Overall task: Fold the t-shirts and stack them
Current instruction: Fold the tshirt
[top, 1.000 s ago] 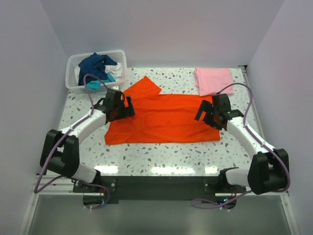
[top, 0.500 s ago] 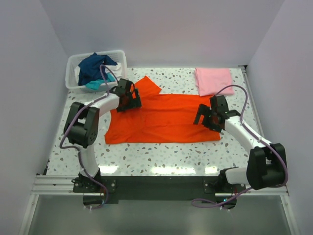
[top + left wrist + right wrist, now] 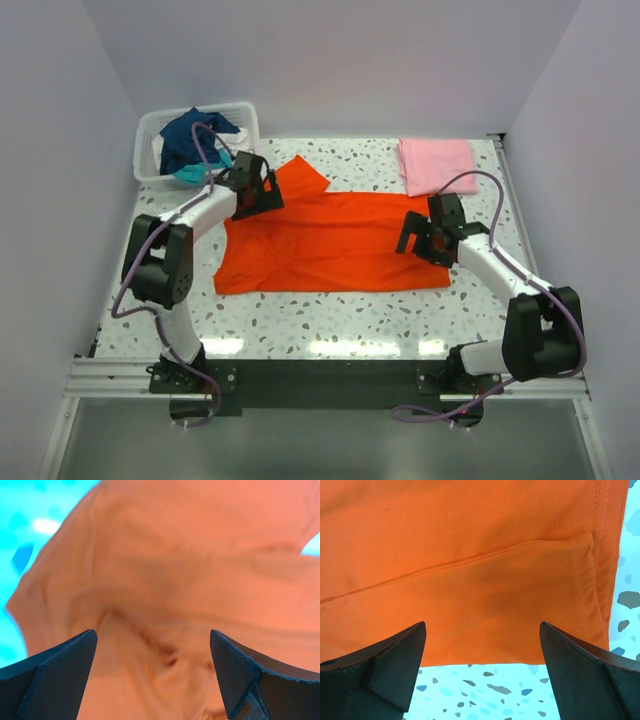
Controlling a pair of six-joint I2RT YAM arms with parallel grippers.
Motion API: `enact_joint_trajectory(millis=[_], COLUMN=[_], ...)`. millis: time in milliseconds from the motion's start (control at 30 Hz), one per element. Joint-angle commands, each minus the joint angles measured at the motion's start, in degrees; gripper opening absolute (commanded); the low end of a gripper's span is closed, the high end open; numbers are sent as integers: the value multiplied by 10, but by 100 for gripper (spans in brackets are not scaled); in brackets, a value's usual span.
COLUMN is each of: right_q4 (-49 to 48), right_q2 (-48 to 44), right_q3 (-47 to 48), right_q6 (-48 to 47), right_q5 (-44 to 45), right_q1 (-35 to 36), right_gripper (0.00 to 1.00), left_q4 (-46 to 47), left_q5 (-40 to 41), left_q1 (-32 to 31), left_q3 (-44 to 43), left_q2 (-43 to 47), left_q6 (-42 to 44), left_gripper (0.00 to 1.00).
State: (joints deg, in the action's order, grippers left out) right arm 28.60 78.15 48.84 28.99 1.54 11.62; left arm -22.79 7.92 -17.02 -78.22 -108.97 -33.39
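A bright orange-red t-shirt (image 3: 330, 240) lies spread flat in the middle of the table, one sleeve (image 3: 298, 178) pointing to the back left. A light pink t-shirt (image 3: 437, 165) lies folded at the back right. My left gripper (image 3: 268, 197) stands open over the orange-red shirt near that sleeve. In the left wrist view its jaws (image 3: 153, 635) are wide apart above wrinkled cloth (image 3: 175, 555). My right gripper (image 3: 416, 240) is open over the shirt's right side. In the right wrist view it (image 3: 482, 625) straddles the cloth's edge (image 3: 470, 540), with nothing held.
A translucent white basket (image 3: 148, 122) at the back left corner holds a navy shirt (image 3: 190, 135) with teal cloth (image 3: 192, 174) beside it. Speckled tabletop (image 3: 330, 310) shows in front of the orange-red shirt. Walls close in the left, right and back.
My left arm has swung toward the back, carrying its open gripper from the shirt's left edge up beside the sleeve. The right gripper has stayed nearly in place. The shirts have not moved.
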Motion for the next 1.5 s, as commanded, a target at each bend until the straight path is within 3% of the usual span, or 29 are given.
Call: enact_joint_trajectory(millis=[0, 200, 500, 733, 1033, 1467], right_q4=[-22, -48, -56, -17, 23, 125], right_q2=[3, 54, 89, 36, -82, -215], right_q3=[21, 19, -15, -63, -142, -227], right_q6=[-18, -7, -3, -4, 18, 96], right_q5=[-13, -15, -29, -17, -61, -51], right_q1=[1, 2, 5, 5, 7, 11], right_gripper=[99, 99, 99, 99, 99, 99], left_q4=[31, 103, 70, 49, -55, -173], left_q5=[-15, -57, -77, -56, -32, 2], left_q1=[-1, -15, -21, -21, -38, -61], left_q3=[67, 199, 271, 392, 496, 525], left_q2=[105, 191, 155, 230, 343, 469], left_q6=[-3, -45, -64, -97, -173, -248], left_gripper=[100, 100, 100, 100, 100, 100])
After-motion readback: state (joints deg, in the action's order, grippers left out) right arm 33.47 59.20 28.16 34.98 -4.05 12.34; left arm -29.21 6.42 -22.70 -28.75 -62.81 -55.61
